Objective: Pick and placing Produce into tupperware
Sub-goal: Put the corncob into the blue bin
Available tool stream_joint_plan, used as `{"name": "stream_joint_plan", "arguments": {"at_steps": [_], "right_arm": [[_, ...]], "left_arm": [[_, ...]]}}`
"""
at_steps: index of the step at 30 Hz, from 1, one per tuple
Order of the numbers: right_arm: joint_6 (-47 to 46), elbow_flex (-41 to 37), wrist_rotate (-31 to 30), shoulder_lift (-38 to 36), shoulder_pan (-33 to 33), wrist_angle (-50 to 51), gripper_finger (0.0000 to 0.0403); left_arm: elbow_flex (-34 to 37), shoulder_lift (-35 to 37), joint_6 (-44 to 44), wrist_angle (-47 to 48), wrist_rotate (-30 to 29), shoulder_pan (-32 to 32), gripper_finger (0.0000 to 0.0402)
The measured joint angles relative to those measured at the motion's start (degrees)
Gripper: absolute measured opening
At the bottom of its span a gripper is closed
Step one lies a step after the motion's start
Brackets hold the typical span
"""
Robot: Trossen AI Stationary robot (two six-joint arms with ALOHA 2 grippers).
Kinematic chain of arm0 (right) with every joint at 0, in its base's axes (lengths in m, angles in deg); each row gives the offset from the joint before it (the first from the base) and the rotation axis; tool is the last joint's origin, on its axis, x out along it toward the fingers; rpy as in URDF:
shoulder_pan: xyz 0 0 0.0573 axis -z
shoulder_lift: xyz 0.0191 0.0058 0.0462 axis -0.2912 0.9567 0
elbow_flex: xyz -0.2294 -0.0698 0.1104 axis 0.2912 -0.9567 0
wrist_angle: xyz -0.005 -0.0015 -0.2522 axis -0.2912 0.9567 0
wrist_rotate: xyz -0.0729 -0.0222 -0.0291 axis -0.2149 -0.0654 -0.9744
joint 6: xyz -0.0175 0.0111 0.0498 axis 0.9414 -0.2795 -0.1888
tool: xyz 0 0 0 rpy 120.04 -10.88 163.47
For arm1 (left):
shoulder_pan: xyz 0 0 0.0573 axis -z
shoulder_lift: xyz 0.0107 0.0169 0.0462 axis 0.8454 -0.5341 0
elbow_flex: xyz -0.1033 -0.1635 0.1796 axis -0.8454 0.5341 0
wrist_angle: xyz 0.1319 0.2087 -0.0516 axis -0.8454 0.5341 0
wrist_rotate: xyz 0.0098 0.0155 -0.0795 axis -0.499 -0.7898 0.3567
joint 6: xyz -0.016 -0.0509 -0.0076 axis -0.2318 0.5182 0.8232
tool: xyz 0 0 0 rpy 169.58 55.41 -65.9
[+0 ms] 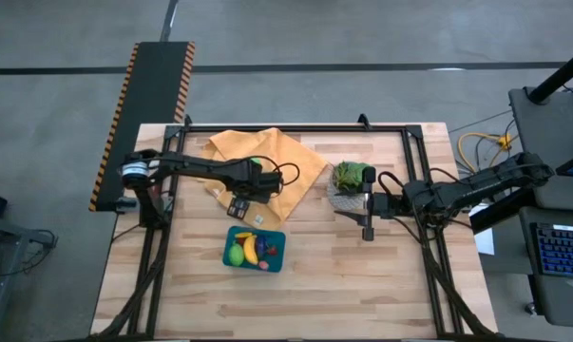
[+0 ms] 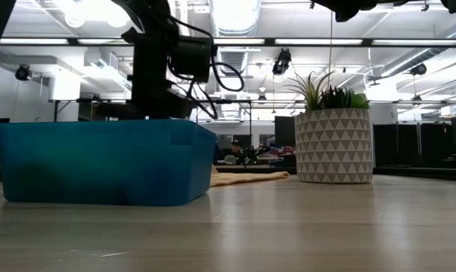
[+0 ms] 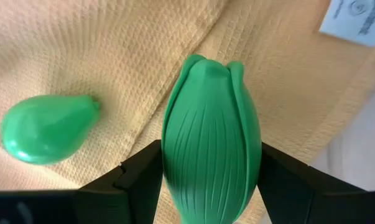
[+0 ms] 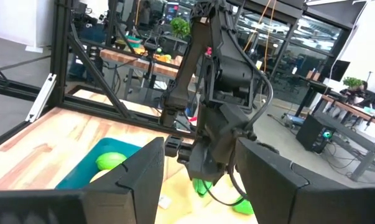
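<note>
The teal tupperware [image 1: 255,249] sits on the table near its middle and holds a yellow banana [image 1: 250,247], a green piece and small red and purple pieces. My left gripper [image 1: 257,182] hangs over the orange-yellow cloth [image 1: 267,157] and is shut on a green ribbed vegetable [image 3: 211,137]. A green pear-shaped piece [image 3: 47,127] lies on the cloth beside it. My right gripper [image 1: 368,223] waits open beside the potted plant [image 1: 353,180]. In the low view the tupperware [image 2: 99,162] stands in front of my left arm [image 2: 163,60]. My left gripper pinches the green ribbed vegetable at its wide middle [image 3: 175,155], one finger [image 3: 140,177] on each long side. The fingers come from above, pointing down at the cloth. The vegetable's leafy tip [image 3: 209,65] points away from the wrist. Whether it touches the cloth I cannot tell.
The grey patterned pot [image 2: 333,143] with the leafy plant stands on the table's right half, close to my right arm. A white label [image 3: 355,18] sits at the cloth's edge. Bare wood lies along the table's near side [image 1: 362,285]. A black frame [image 1: 296,128] borders the table.
</note>
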Motion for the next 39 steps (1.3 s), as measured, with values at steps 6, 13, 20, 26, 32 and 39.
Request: {"name": "stream_joint_plan", "arguments": {"at_steps": [6,13,20,26,32,39], "right_arm": [[-0.5,0.0,0.0,0.0,0.0,0.0,0.0192],[-0.5,0.0,0.0,0.0,0.0,0.0,0.0192],[-0.5,0.0,0.0,0.0,0.0,0.1,0.0192],[-0.5,0.0,0.0,0.0,0.0,0.2,0.0192],[-0.5,0.0,0.0,0.0,0.0,0.2,0.0192],[-0.5,0.0,0.0,0.0,0.0,0.2,0.0192]], "left_arm": [[-0.3,2.6,2.0,-0.3,0.2,0.9,0.0207],[-1.1,7.0,6.9,-4.7,4.5,2.3,0.0207],[-1.4,11.9,9.2,-12.2,7.9,5.3,0.0207],[-2.0,13.6,13.3,-12.7,7.9,8.4,0.0207],[-1.8,13.5,16.2,-12.4,8.1,11.8,0.0207],[-1.7,13.1,18.9,-12.5,8.0,14.9,0.0207]]}}
